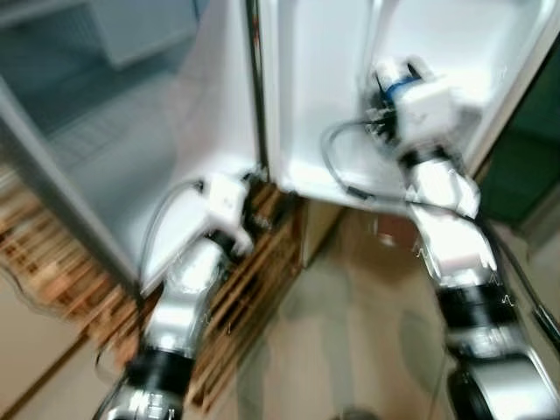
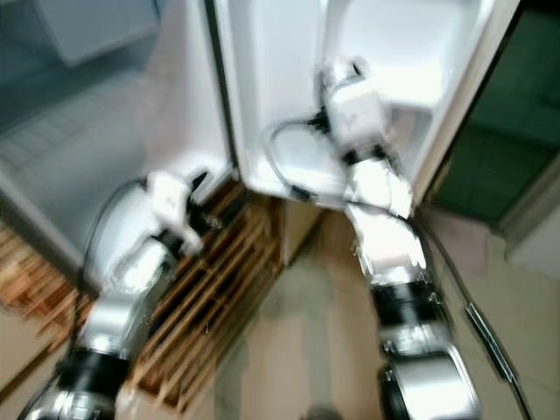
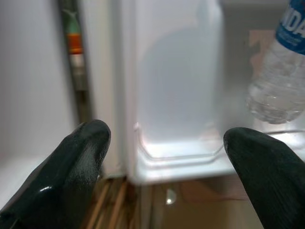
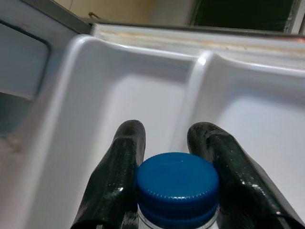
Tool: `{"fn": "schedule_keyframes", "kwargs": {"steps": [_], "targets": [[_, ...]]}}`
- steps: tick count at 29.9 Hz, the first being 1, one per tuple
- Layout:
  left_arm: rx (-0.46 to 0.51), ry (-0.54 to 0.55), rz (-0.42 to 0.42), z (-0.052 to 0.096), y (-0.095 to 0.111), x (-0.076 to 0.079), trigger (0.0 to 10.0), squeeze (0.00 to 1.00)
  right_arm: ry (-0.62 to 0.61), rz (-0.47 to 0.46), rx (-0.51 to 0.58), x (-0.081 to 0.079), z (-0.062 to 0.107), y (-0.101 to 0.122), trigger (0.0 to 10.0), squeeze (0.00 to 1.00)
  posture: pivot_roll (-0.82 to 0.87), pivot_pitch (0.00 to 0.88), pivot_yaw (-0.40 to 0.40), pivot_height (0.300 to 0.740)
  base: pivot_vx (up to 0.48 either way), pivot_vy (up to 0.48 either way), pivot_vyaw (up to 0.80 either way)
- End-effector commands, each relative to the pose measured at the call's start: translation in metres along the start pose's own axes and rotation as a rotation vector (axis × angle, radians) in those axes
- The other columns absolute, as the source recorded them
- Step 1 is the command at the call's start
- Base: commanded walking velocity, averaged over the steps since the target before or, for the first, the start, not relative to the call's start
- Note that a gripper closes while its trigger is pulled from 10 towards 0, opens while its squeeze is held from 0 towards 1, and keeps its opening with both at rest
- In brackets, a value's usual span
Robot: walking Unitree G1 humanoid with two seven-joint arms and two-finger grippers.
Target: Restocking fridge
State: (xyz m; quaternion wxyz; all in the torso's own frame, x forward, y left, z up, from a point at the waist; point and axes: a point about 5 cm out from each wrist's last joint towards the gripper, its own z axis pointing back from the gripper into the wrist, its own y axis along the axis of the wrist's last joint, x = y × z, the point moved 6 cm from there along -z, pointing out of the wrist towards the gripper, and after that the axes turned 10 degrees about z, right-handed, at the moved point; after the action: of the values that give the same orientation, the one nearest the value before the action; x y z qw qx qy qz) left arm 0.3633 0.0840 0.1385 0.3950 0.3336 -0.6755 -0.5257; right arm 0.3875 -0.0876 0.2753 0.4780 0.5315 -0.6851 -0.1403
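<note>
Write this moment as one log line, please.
right gripper: shut on clear plastic blue-capped water bottle, at white fridge door shelf | left gripper: open, idle

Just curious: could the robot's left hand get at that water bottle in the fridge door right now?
Probably not without trouble: the right hand already grips the water bottle at its neck, while the open left hand sits lower, by the door shelf.

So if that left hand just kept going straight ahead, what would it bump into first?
Probably the white door shelf of the open fridge door, straight ahead between the open left hand's fingers. The water bottle stands off to one side. Depth is unclear.
</note>
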Motion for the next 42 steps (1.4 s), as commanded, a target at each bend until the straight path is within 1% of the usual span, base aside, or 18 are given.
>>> {"fn": "schedule_keyframes", "kwargs": {"steps": [1,6,12,13,14,17,18,20,23,26,28,32,37,39,40,41,42], "targets": [[-0.001,-0.033,0.017,-0.004,-0.001,0.013,10.0,0.00,-0.040,0.019,0.035,0.017,-0.002,0.006,10.0,0.00,-0.10,0.000,0.047,0.724,0.000,0.000,0.00],[-0.006,-0.037,0.018,-0.002,-0.002,0.015,10.0,0.00,-0.025,0.018,0.049,0.012,-0.006,0.008,10.0,0.00,-0.09,0.000,0.047,0.724,0.000,0.000,0.00],[-0.012,-0.033,0.015,0.001,-0.003,0.014,10.0,0.00,-0.003,0.087,0.080,0.007,-0.010,0.008,10.0,0.00,-0.08,0.000,0.053,0.724,0.000,0.000,0.00],[-0.012,-0.033,0.015,0.001,-0.003,0.014,10.0,0.00,-0.003,0.087,0.080,0.007,-0.010,0.008,10.0,0.00,-0.08,0.000,0.053,0.724,0.000,0.000,0.00],[-0.013,-0.031,0.014,0.002,-0.003,0.013,10.0,0.00,0.006,0.117,0.089,0.006,-0.010,0.007,10.0,0.00,-0.08,0.000,0.054,0.724,0.000,0.000,0.00],[-0.020,-0.024,0.004,0.006,-0.003,0.010,10.0,0.00,0.057,0.261,0.118,-0.002,-0.006,0.000,10.0,0.00,-0.06,0.000,0.061,0.724,0.000,0.000,0.00],[-0.022,-0.023,0.002,0.008,-0.002,0.009,10.0,0.00,0.070,0.288,0.124,-0.004,-0.005,-0.001,10.0,0.00,-0.06,0.000,0.062,0.724,0.000,0.000,0.00],[-0.026,-0.019,-0.005,0.010,-0.002,0.007,10.0,0.00,0.075,0.310,0.139,-0.006,-0.005,0.000,10.0,0.00,-0.05,0.000,0.063,0.724,0.000,0.000,0.00],[-0.028,-0.007,-0.014,0.011,-0.002,0.004,10.0,0.00,0.059,0.284,0.131,-0.005,-0.006,0.000,10.0,0.00,-0.05,0.000,0.062,0.724,0.000,0.000,0.00],[-0.012,-0.025,-0.014,0.010,0.002,0.008,10.0,0.00,0.037,0.249,0.132,-0.005,-0.005,0.000,10.0,0.00,-0.05,0.000,0.058,0.724,0.000,0.000,0.00],[0.012,-0.039,0.008,0.009,0.006,0.012,10.0,0.00,0.029,0.232,0.129,-0.005,-0.003,0.000,10.0,0.00,-0.06,0.000,0.058,0.724,0.131,0.000,0.00],[0.003,-0.027,0.017,0.008,0.003,0.013,10.0,0.00,0.023,0.230,0.124,-0.004,-0.003,-0.002,10.0,0.00,-0.07,0.000,0.059,0.724,0.315,-0.257,0.00],[0.005,-0.013,0.027,0.007,0.003,0.013,10.0,0.00,0.025,0.243,0.124,-0.002,-0.003,-0.004,10.0,0.00,-0.07,0.000,0.058,0.724,0.408,0.000,0.00],[0.010,0.002,0.029,0.007,0.003,0.011,10.0,0.00,0.013,0.223,0.122,0.001,-0.004,-0.003,10.0,0.00,-0.07,0.000,0.058,0.724,0.356,0.000,0.00],[0.014,0.008,0.027,0.007,0.004,0.011,10.0,0.00,0.008,0.197,0.120,0.002,-0.005,-0.003,10.0,0.00,-0.07,0.000,0.058,0.724,0.352,0.000,0.00],[0.013,0.020,0.021,0.007,0.004,0.010,10.0,0.00,-0.008,0.128,0.111,0.004,-0.008,-0.002,10.0,0.00,-0.07,0.000,0.058,0.724,0.000,0.000,0.00],[0.011,0.028,0.016,0.006,0.004,0.009,10.0,0.00,-0.018,0.079,0.107,0.006,-0.009,-0.001,10.0,0.00,-0.06,0.000,0.057,0.724,0.000,0.000,0.00]]}}
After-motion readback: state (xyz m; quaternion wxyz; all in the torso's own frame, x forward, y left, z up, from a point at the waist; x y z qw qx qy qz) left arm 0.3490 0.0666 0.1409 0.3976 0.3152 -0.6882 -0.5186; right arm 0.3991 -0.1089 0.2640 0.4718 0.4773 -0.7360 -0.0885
